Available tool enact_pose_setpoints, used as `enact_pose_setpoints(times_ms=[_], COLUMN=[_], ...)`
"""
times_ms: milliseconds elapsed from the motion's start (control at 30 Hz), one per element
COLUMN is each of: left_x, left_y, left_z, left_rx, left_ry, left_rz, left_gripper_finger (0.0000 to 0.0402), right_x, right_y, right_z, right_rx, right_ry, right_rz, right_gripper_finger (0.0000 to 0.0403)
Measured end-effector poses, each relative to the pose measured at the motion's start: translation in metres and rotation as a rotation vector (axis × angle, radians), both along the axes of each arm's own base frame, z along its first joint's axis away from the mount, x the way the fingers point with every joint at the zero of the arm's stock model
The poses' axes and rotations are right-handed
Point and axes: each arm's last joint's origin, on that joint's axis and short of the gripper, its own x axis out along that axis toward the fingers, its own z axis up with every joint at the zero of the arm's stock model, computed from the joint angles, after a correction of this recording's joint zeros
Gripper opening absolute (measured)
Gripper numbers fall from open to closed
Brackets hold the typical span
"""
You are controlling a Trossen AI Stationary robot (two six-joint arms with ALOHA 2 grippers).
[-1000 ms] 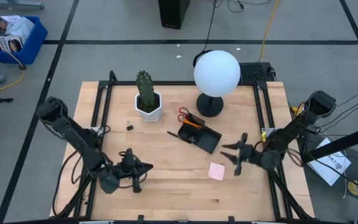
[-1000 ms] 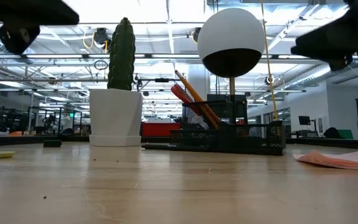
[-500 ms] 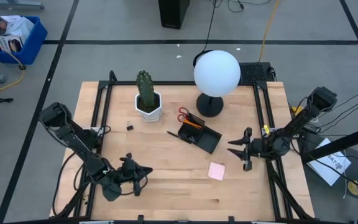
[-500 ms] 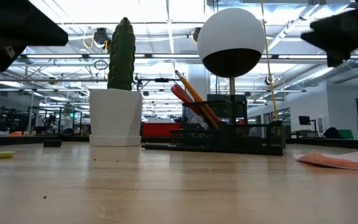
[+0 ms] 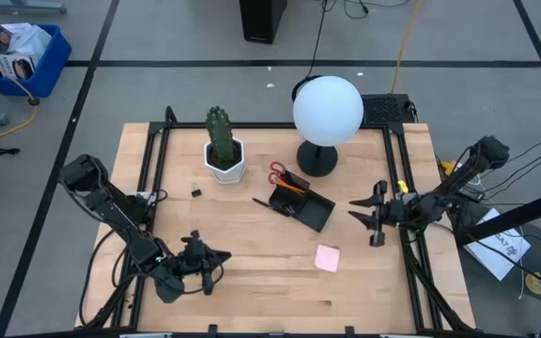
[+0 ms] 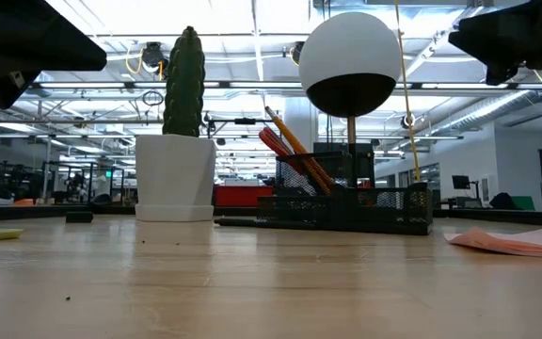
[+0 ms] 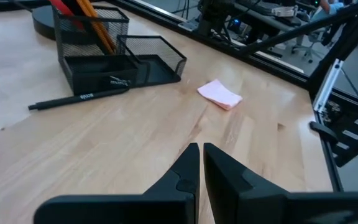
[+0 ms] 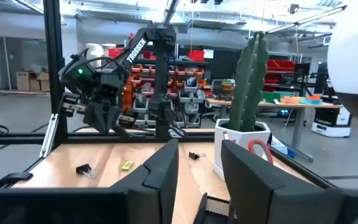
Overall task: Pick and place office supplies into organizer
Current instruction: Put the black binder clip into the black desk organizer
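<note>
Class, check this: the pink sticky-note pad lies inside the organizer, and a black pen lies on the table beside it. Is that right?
Not quite. The pad lies on the bare table, apart from the organizer, as the high view shows. The pen does lie on the table beside the organizer.

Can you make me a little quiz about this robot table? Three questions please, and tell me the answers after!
1. True or false: the pink sticky-note pad is lying inside the black organizer.
2. Which thing stands nearest the cactus pot? A) the sticky-note pad B) the small black clip C) the right gripper
3. Fill in the blank: the left gripper has its fingers ____.

Key
1. False: the pad lies on the bare table, apart from the organizer.
2. B
3. shut, with nothing between them.
</note>
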Motion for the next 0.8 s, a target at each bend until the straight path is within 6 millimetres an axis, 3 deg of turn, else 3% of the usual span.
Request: enact_pose_setpoints(times_ms=[300,567,800], left_x=[0.0,0.004,0.011], left_y=[0.0,-0.004,-0.001], left_z=[0.0,0.004,0.003], left_rx=[-0.01,-0.078,-0.234], left_ry=[0.002,-0.003,0.011], left_rz=[-0.002,-0.07,-0.071], left_gripper_finger=[0.0024,0.0024,0.0024], right_x=[-0.012,-0.012,-0.012], right_y=[-0.01,-0.012,-0.012], right_z=[0.005,0.005,0.005], right_rx=[0.013,0.141,0.139], right_ry=[-0.02,-0.037,-0.036], right_rz=[-0.071,-0.106,-0.106], right_gripper_finger=[0.0094,0.0098,0.0094])
